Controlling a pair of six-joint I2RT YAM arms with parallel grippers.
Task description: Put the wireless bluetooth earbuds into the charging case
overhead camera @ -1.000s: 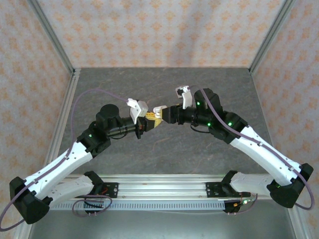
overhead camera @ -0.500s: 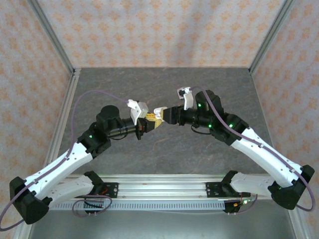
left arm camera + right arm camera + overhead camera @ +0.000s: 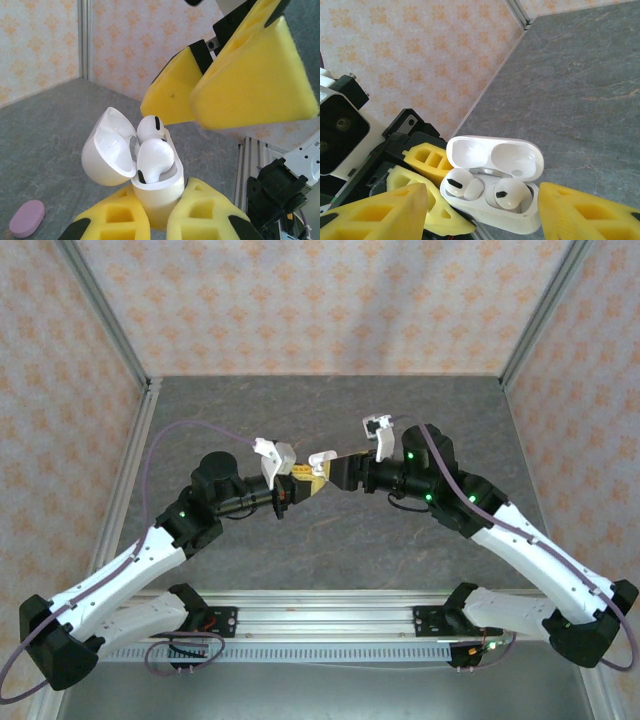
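In the left wrist view a pink pebble-shaped object (image 3: 27, 218) lies on the grey worktop (image 3: 45, 130) at the lower left of the frame; whether it is a second case, and what it holds, cannot be told. At the bottom centre the left pincer (image 3: 157, 222) is pinching the charging case (image 3: 159, 192) by its lower body, holding it clear of the worktop with the lid (image 3: 107, 150) swung open to the left; two white earbuds (image 3: 156, 157) sit in its wells. The grip covers only the base, so a sideways nudge could pivot the case or let it slip; with the lid open, a tilt could spill an earbud. The nearer earbud seems to stand proud; if it is not fully home, shutting the lid could jam on it or pop it out; the case wall hides how deep either one sits. To the right, the right pincer (image 3: 172, 112) hangs spread just above and beside the earbuds; in its own wrist view its pads (image 3: 375, 210) flank the case from the lower corners, cut off by the frame edge; a careless move there could catch the lid or drag an earbud out. In the overhead view, at centre frame, the case is too small and too masked by yellow pads to make out.
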